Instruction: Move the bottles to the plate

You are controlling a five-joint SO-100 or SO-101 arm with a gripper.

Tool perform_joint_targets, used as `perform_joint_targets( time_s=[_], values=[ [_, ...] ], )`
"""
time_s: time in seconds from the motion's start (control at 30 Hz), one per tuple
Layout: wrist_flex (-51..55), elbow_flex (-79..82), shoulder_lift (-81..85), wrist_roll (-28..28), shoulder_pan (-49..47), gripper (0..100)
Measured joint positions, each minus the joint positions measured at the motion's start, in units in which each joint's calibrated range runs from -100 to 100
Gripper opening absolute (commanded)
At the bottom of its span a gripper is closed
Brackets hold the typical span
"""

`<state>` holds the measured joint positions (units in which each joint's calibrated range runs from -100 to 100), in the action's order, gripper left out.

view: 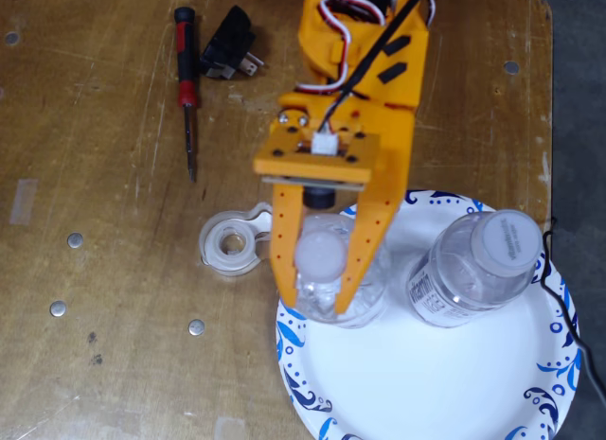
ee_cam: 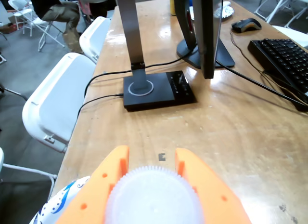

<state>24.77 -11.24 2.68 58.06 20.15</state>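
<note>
My orange gripper (view: 319, 298) is shut on a small clear bottle with a white cap (view: 320, 255). It holds the bottle upright over the left rim of the white paper plate with blue swirls (view: 426, 383). I cannot tell whether the bottle rests on the plate. In the wrist view the ribbed white cap (ee_cam: 154, 195) sits between the two fingers of the gripper (ee_cam: 151, 156), and a bit of the plate's rim (ee_cam: 57, 204) shows at the bottom left. A second clear bottle (view: 478, 265) with a white cap stands on the plate's right side, apart from the gripper.
A clear round tape dispenser (view: 230, 246) lies just left of the plate. A red-black screwdriver (view: 187, 80) and a black plug (view: 230, 44) lie at the back. The wrist view shows a black base (ee_cam: 159, 89), a monitor stand (ee_cam: 202, 36), a keyboard (ee_cam: 284, 55) and white chairs (ee_cam: 57, 103).
</note>
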Motion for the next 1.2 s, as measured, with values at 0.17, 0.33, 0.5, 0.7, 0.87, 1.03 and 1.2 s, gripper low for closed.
perform_joint_targets(
  time_s=[0.17,0.33,0.5,0.7,0.87,1.03,1.2],
  values=[
    [-13.3,17.5,7.3,0.0,-0.5,4],
    [-23.7,29.9,10.6,-0.2,0.0,4],
    [-26.2,32.9,10.7,-0.2,-1.3,4],
    [-28.4,35.0,10.7,-0.2,-1.5,4],
    [-34.0,39.8,10.7,-0.2,-3.0,4],
    [-36.1,41.7,10.7,-0.2,-3.3,4],
    [-36.3,42.6,10.7,-0.1,-4.3,4]
  ],
)
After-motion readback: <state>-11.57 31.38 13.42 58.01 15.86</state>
